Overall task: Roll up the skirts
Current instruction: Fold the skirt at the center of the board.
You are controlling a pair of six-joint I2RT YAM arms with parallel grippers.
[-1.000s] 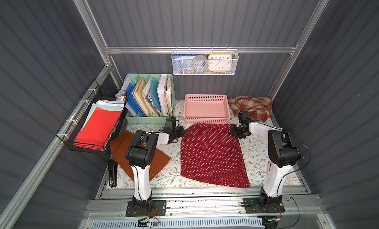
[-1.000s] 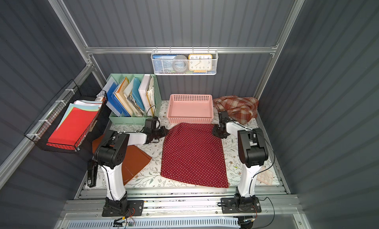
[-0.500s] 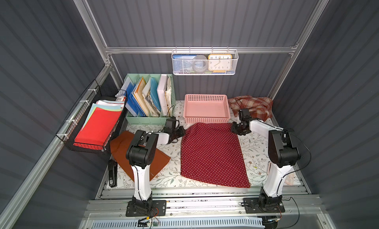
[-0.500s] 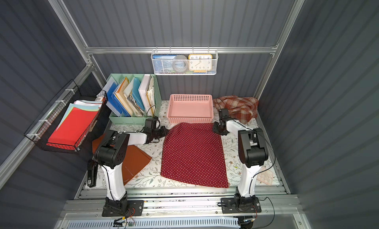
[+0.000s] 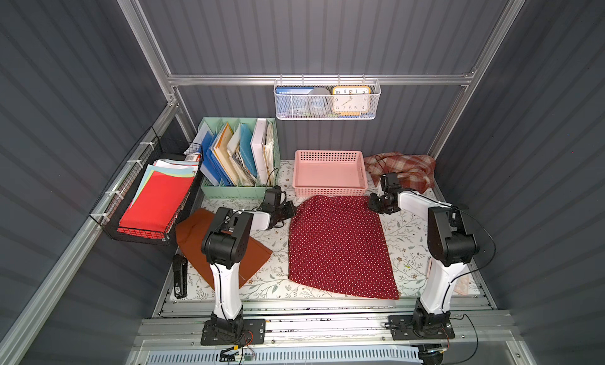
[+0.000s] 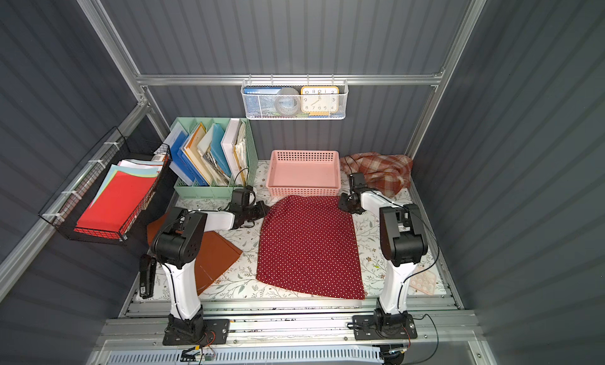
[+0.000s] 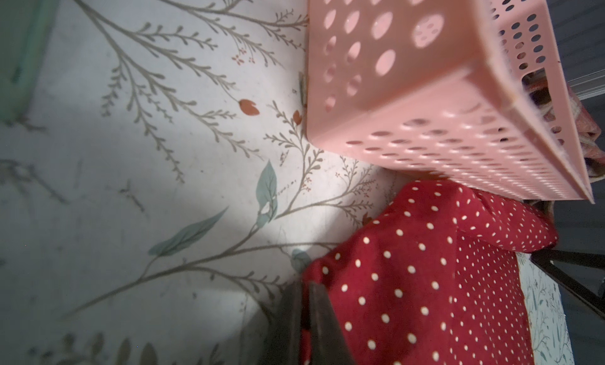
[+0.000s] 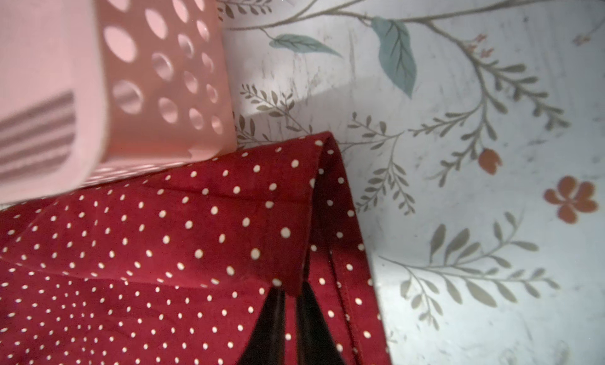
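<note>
The dark red polka-dot skirt [image 5: 340, 245] [image 6: 309, 245] lies flat mid-table, its far edge against the pink basket. At the far left corner my left gripper [image 5: 291, 210] [image 7: 302, 291] is shut on a pinch of the dotted cloth [image 7: 409, 281]. At the far right corner my right gripper [image 5: 373, 204] [image 8: 291, 291] is shut on a folded-over flap of the same cloth [image 8: 229, 242]. The rust-orange skirt [image 5: 196, 239] lies flat at the left, partly hidden by my left arm. The plaid skirt [image 5: 404, 168] sits crumpled in the back right corner.
A pink basket [image 5: 329, 191] stands just behind the dotted skirt. A green file holder [image 5: 239, 190] stands at the back left, and a black wire tray [image 5: 144, 232] of paper hangs on the left. A black stapler [image 5: 180, 276] lies front left. A white wire basket [image 5: 327, 116] hangs on the back wall.
My right gripper has shifted slightly toward the dotted skirt's far right corner and closed on it. The left gripper has stayed shut at the far left corner.
</note>
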